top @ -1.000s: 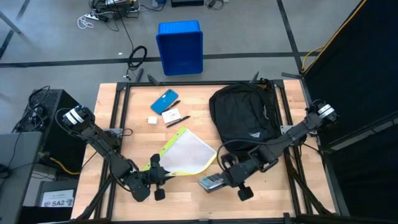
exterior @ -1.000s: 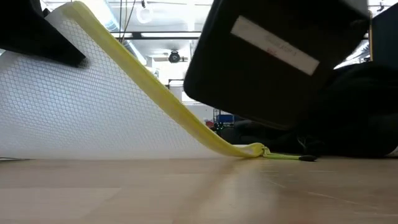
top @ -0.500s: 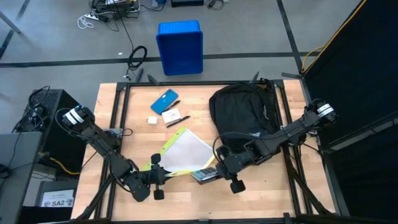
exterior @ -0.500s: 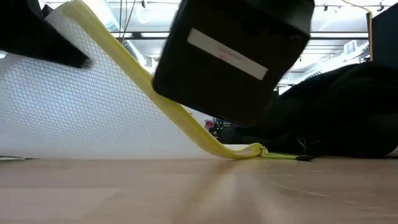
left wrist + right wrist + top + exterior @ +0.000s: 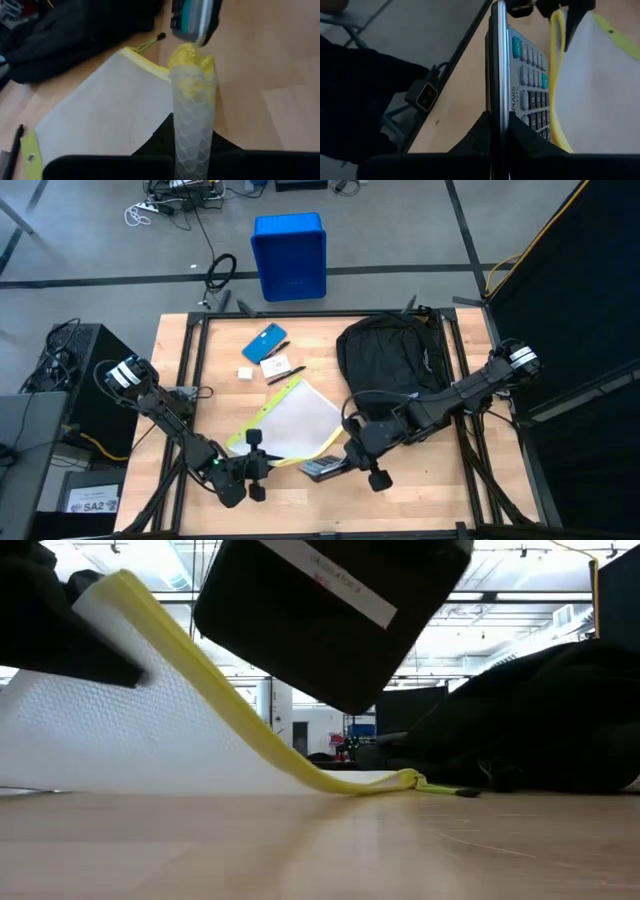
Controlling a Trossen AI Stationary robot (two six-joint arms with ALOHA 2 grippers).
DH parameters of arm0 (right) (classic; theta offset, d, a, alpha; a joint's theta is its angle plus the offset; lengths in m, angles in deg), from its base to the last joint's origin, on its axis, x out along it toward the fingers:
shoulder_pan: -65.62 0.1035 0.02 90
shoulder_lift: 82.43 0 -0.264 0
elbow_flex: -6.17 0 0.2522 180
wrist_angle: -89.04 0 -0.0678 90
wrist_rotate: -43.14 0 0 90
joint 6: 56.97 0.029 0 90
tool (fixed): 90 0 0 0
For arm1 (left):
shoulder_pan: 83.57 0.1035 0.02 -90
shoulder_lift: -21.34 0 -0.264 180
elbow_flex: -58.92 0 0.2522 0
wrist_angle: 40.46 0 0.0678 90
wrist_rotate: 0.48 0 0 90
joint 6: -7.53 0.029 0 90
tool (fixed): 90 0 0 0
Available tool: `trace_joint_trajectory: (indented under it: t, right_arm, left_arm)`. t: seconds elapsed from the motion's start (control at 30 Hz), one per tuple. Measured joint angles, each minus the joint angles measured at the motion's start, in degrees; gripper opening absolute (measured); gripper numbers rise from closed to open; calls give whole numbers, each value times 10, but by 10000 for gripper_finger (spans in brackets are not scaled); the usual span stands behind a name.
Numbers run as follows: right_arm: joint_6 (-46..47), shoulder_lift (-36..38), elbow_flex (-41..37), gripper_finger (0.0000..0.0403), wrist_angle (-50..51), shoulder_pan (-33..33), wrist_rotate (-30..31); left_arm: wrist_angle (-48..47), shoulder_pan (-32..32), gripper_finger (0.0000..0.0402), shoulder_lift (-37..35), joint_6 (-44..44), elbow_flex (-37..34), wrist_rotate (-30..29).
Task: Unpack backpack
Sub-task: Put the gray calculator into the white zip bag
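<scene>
Holding one calculator (image 5: 322, 468) – one pouch (image 5: 290, 420), seemingly

The pale, light-grained wooden tabletop (image 5: 430, 485) has a smooth, faintly sheened finish with visible plank seams. At its two o'clock lies the large black fabric backpack (image 5: 392, 365), matt woven cloth in soft folds. Toward six o'clock, the white honeycomb-mesh pouch with yellow fabric edging (image 5: 292, 423) looks translucent and textured, its zip trim soft and slightly ribbed. The silver-edged plastic calculator (image 5: 520, 80) shows a smooth metallic-looking rim and matt rubbery keys. Beyond twelve o'clock stands a glossy blue plastic bin (image 5: 289, 255).
</scene>
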Motion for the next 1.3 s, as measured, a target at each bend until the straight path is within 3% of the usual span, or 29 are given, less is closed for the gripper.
trace_joint_trajectory:
  t: [0.33,0.63,1.2,1.3]
  right_arm:
    - [10,0,0,1,-34,-16,1]
    - [17,0,0,1,-68,-22,0]
    - [2,0,0,1,-82,-22,13]
    - [6,0,0,1,-81,-23,6]
  left_arm:
    - [89,0,0,0,86,0,-11]
    - [140,0,0,0,94,0,-32]
    - [367,0,0,1,283,0,-65]
    - [366,0,0,0,291,0,-70]
